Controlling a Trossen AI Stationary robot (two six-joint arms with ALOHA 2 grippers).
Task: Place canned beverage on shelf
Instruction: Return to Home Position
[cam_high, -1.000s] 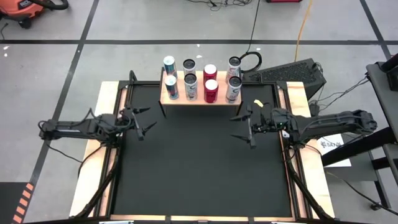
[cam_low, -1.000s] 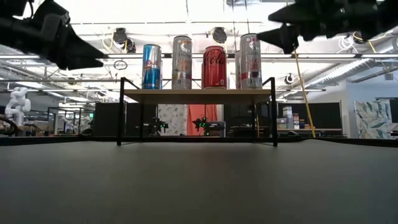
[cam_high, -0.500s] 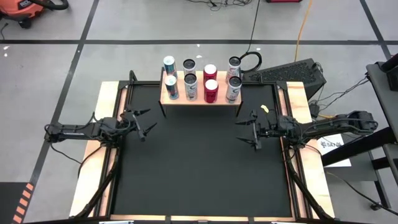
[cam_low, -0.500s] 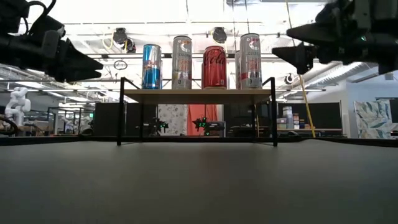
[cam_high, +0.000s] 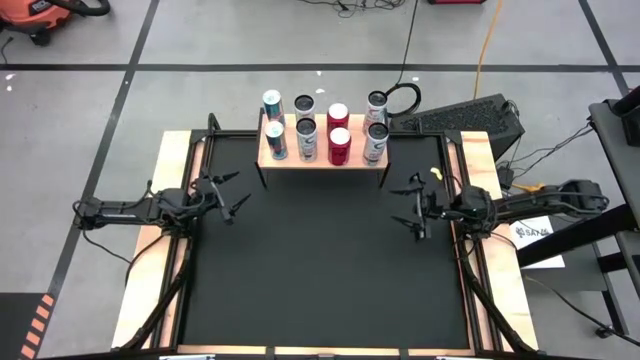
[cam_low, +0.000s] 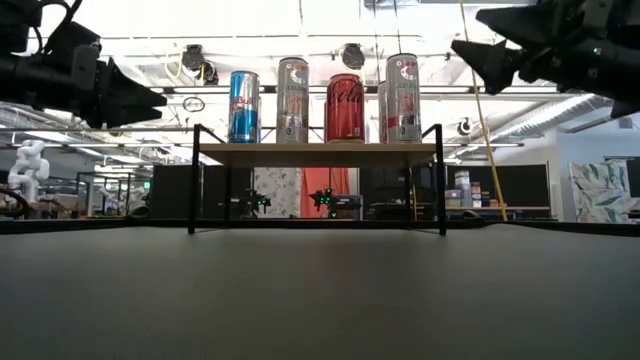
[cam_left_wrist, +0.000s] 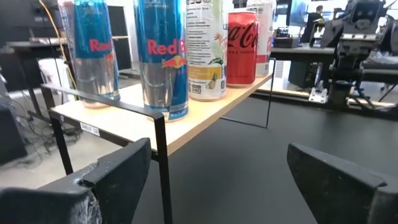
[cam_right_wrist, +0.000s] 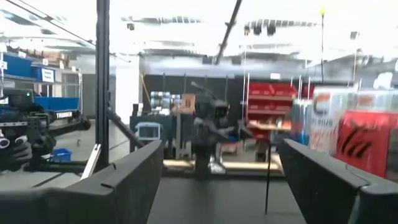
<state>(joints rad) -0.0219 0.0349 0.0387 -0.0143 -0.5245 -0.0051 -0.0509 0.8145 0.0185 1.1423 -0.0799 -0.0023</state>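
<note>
The shelf (cam_high: 322, 158), a light-wood board on thin black legs, stands at the table's far edge. Several cans stand upright on it in two rows: blue ones (cam_high: 277, 140) at the left, then white-silver (cam_high: 307, 138), red (cam_high: 340, 145) and silver (cam_high: 376, 142). The low view shows the front row, with the red can (cam_low: 345, 108) above the board (cam_low: 320, 153). My left gripper (cam_high: 232, 196) hovers open near the table's left side, pointing level toward the shelf (cam_left_wrist: 186, 124). My right gripper (cam_high: 410, 205) hovers open near the right side, tipped slightly upward. Both are empty and clear of the shelf.
The black mat (cam_high: 320, 270) in front of the shelf lies between wooden edge strips (cam_high: 165, 200). Beyond the table's far right corner sit a dark keyboard-like box (cam_high: 470, 118) and a coiled cable (cam_high: 402, 98). The room's racks and equipment show behind the shelf (cam_low: 320, 200).
My right gripper has drawn back toward the table's right edge and tipped its fingers upward, staying open. My left gripper has sunk a little and levelled out, still open. The cans and the shelf have not moved.
</note>
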